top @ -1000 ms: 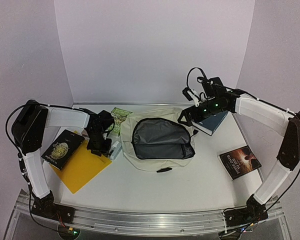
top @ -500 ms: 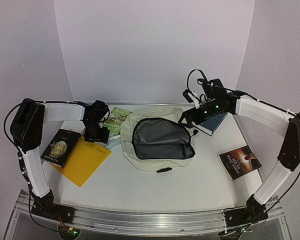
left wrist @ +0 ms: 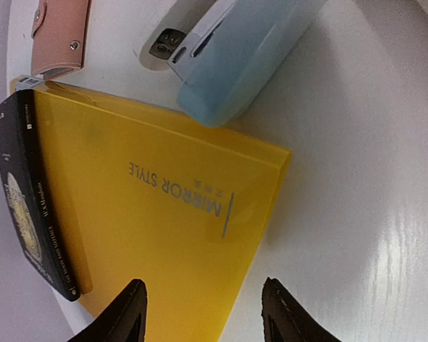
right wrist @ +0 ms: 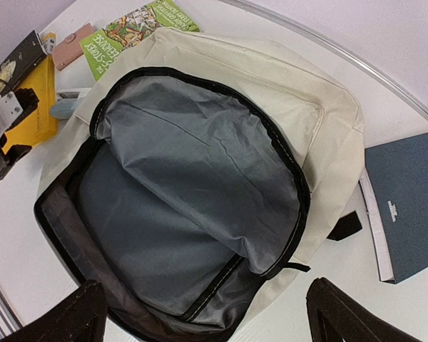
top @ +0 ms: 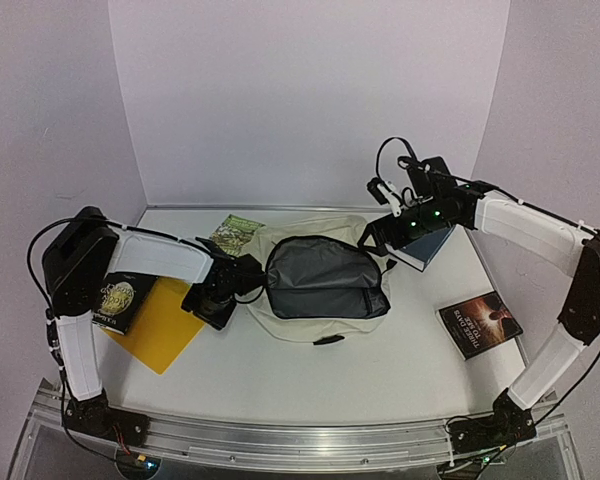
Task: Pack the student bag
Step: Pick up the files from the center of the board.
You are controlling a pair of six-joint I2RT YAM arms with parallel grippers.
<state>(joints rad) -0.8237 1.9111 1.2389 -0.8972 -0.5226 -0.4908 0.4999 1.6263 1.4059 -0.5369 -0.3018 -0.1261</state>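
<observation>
My left gripper (left wrist: 203, 299) hangs open over the flat yellow plastic folder (left wrist: 150, 214), maybe to grab it, and my right gripper (right wrist: 207, 306) hangs open above the unzipped cream cloth bag (right wrist: 299, 100).

the scene is lit brightly and evenly. soft glare is seen on the table (left wrist: 396, 235). edges are bowed in the top view.

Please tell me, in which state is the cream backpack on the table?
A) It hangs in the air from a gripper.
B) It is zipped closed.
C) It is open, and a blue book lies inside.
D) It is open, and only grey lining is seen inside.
D: the right wrist view looks straight into the open backpack, where only bare grey lining shows; the blue book lies outside, beside it.
</observation>
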